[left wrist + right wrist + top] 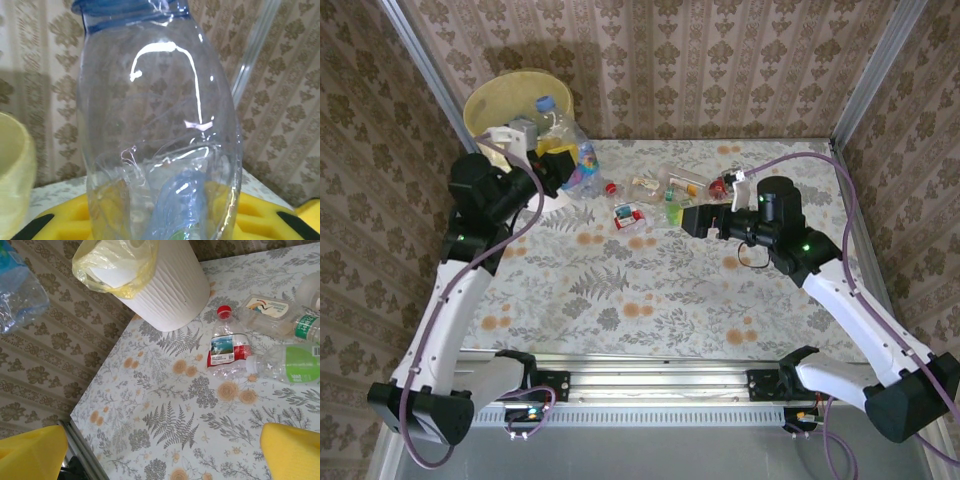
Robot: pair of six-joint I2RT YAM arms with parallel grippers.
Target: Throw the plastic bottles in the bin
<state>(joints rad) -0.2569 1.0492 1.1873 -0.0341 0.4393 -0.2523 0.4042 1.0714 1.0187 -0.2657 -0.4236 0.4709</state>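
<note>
My left gripper (558, 162) is shut on a large clear plastic bottle (558, 125) with a blue cap, held upright next to the pale-yellow bin (510, 100) at the far left. In the left wrist view this bottle (160, 125) stands between the yellow fingers (260, 215), and the bin's rim (12, 165) is at the left. My right gripper (692, 220) is open above the table, beside several loose bottles (675, 185). Its wrist view shows a crushed red-capped bottle (227, 350), a green-labelled bottle (295, 362) and the bin (170, 290) with its yellow liner (115, 262).
A green-labelled bottle (628, 215) lies closest to the right gripper. More bottles lie near the bin's foot (588, 170). Patterned walls close in the table at the back and both sides. The flowered tabletop (640, 290) in front of the bottles is bare.
</note>
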